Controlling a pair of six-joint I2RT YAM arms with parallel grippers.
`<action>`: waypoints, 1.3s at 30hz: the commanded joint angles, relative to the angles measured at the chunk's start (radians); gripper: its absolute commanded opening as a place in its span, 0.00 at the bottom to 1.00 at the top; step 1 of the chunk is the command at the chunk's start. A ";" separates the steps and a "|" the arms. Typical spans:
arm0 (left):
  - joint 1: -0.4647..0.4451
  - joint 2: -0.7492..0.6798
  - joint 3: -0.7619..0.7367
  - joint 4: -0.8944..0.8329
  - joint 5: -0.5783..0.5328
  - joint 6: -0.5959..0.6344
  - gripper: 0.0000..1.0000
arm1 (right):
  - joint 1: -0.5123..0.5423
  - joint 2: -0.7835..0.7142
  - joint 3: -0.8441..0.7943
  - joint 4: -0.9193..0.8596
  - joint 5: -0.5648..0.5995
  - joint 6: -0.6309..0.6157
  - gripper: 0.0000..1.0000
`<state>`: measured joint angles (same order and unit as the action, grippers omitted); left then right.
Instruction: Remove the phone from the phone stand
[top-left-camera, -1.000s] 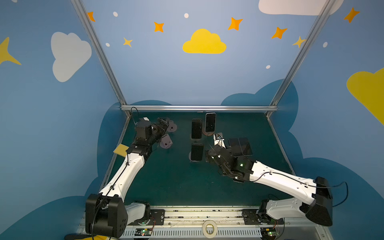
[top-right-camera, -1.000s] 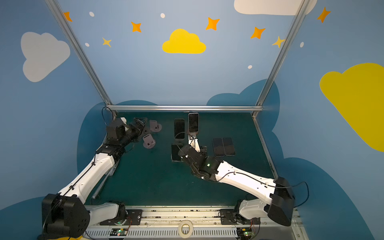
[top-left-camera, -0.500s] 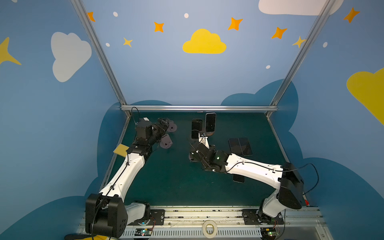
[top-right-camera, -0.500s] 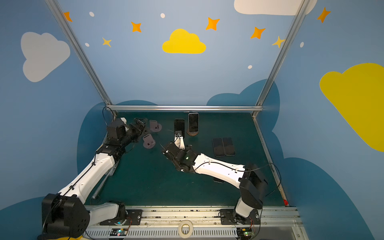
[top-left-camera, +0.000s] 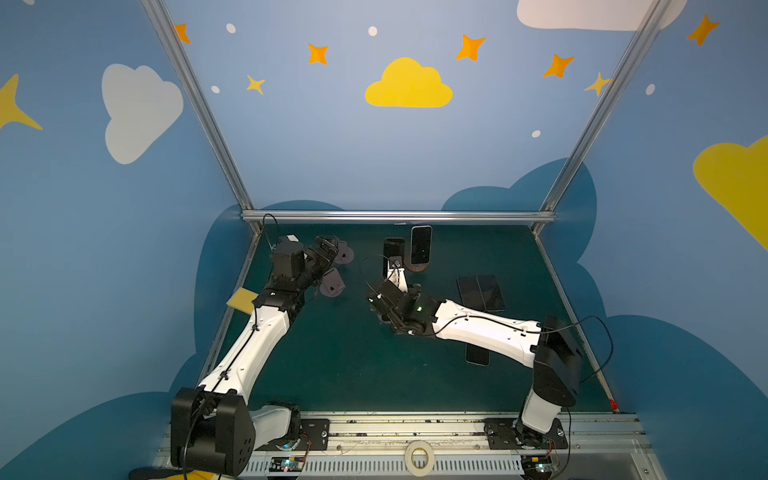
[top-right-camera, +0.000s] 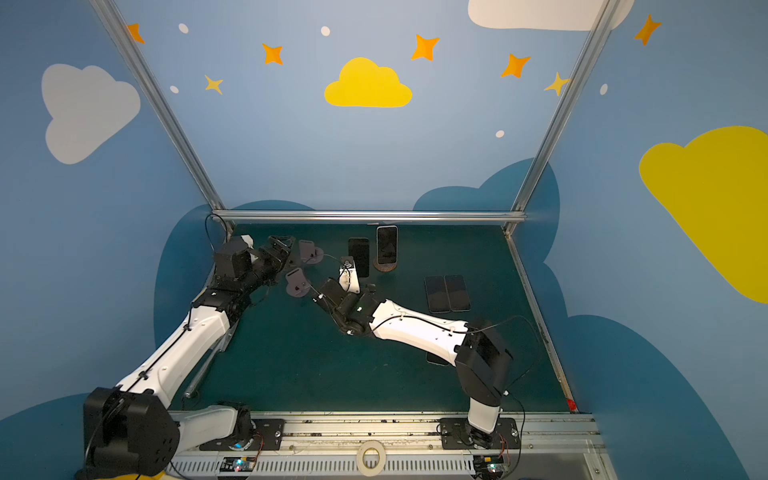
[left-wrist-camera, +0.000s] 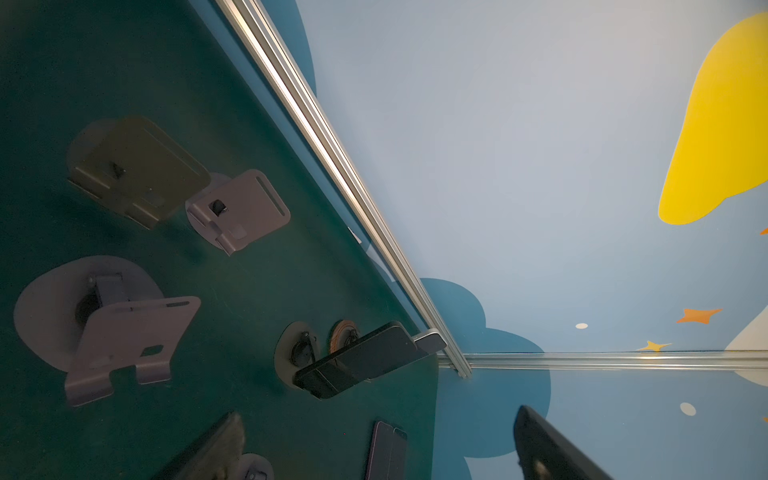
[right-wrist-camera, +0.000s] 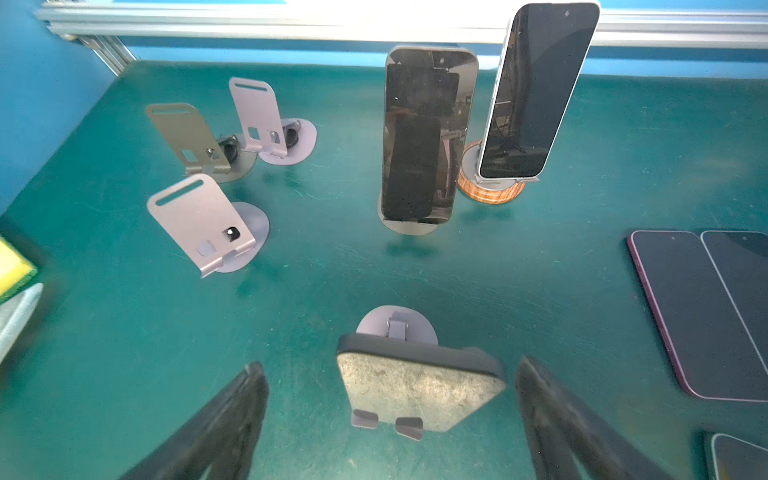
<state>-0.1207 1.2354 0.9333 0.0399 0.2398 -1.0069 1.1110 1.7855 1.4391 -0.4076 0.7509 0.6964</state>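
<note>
Right claw (right-wrist-camera: 390, 419) wide open, straddling phone (right-wrist-camera: 419, 386) on stand (right-wrist-camera: 397, 324); left claw (top-left-camera: 328, 245) open, empty

Both top views look down from high at the near edge onto the whole green table (top-left-camera: 353, 365), arms in front and the blue back wall (top-right-camera: 332, 158) far off. The left wrist camera sits low at the far left, tilted, looking across the empty stands (left-wrist-camera: 112, 332) toward the far right corner. The right wrist camera hovers close over the middle, facing the far rail (right-wrist-camera: 291, 20), sharing those stands and the upright phones (right-wrist-camera: 419, 137).
</note>
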 joint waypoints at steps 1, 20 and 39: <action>-0.002 -0.015 0.029 0.005 0.010 0.007 1.00 | -0.016 0.026 0.033 -0.010 0.006 0.012 0.93; 0.001 -0.009 0.027 0.028 0.035 0.000 1.00 | -0.043 0.100 0.043 0.024 -0.018 0.061 0.89; 0.001 0.006 0.022 0.048 0.055 -0.015 1.00 | -0.006 0.122 0.009 -0.010 0.140 0.193 0.83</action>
<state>-0.1207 1.2358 0.9333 0.0643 0.2832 -1.0145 1.0916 1.8866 1.4612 -0.4122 0.8192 0.8589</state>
